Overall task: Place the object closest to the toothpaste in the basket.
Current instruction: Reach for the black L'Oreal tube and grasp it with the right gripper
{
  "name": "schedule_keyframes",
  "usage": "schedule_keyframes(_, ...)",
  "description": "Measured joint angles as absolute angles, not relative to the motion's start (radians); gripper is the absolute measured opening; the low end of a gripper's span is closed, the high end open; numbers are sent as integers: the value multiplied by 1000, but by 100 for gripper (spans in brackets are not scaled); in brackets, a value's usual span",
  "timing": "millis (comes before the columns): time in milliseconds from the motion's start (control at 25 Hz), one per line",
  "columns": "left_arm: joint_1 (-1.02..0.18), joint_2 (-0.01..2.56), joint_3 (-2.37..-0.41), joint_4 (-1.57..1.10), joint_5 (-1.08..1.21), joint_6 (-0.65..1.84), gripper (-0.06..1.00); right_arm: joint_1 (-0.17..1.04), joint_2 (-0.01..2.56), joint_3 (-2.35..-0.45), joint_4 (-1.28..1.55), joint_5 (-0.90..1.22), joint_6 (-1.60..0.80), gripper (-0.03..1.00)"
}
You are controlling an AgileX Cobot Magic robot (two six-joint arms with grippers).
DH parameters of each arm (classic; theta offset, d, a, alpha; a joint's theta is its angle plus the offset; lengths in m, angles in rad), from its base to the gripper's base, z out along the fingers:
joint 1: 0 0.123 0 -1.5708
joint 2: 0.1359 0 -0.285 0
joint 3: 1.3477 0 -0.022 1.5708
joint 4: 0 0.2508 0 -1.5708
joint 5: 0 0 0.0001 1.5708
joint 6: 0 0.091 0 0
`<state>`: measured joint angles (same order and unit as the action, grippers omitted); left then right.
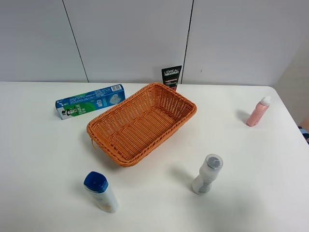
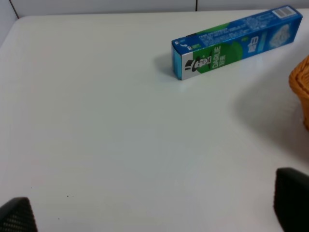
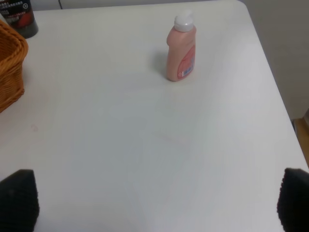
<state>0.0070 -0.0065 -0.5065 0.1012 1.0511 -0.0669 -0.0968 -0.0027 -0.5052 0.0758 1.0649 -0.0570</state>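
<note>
The toothpaste (image 1: 90, 101), a blue and green box, lies flat on the white table (image 1: 43, 159) just beside the left side of the wicker basket (image 1: 126, 163), with one end toward the basket's back corner. The thing that looks nearest to it is the black L'Oréal tube (image 1: 171, 76), standing upright at the back edge of the table, right behind the basket's far corner (the basket rim hides its foot from above). The basket has nothing in it.

Further out, a white bottle with a blue cap (image 1: 101, 192) stands near the front of the table, below the basket's left end. A white bottle with a grey cap (image 1: 206, 175) stands to the front right, and a pink bottle (image 1: 258, 112) is well apart near the right edge.

The left gripper (image 2: 154, 212) hangs over bare table in front of the toothpaste, its dark fingers (image 2: 292, 198) spread wide and holding nothing. The right gripper (image 3: 154, 203) is likewise spread and empty, over the table in front of the pink bottle.
</note>
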Motion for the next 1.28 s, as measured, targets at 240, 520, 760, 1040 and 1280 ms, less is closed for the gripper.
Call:
schedule_keyframes(240, 7, -6, -506, 101, 1051, -67, 99, -97, -3, -505, 76, 1065, -57, 99)
schedule_keyframes(520, 7, -6, -506, 101, 1051, -67, 99, -97, 38, -562, 78, 1065, -47, 99)
schedule_keyframes(760, 7, -6, -506, 101, 1051, -67, 99, -92, 344, -759, 91, 967, -40, 99)
schedule_keyframes(1040, 7, -6, -506, 101, 1051, -67, 99, -92, 856, -1005, 203, 877, -40, 99)
schedule_keyframes(1280, 7, -6, -506, 101, 1051, -67, 99, -92, 1272, -1242, 346, 874, -50, 99)
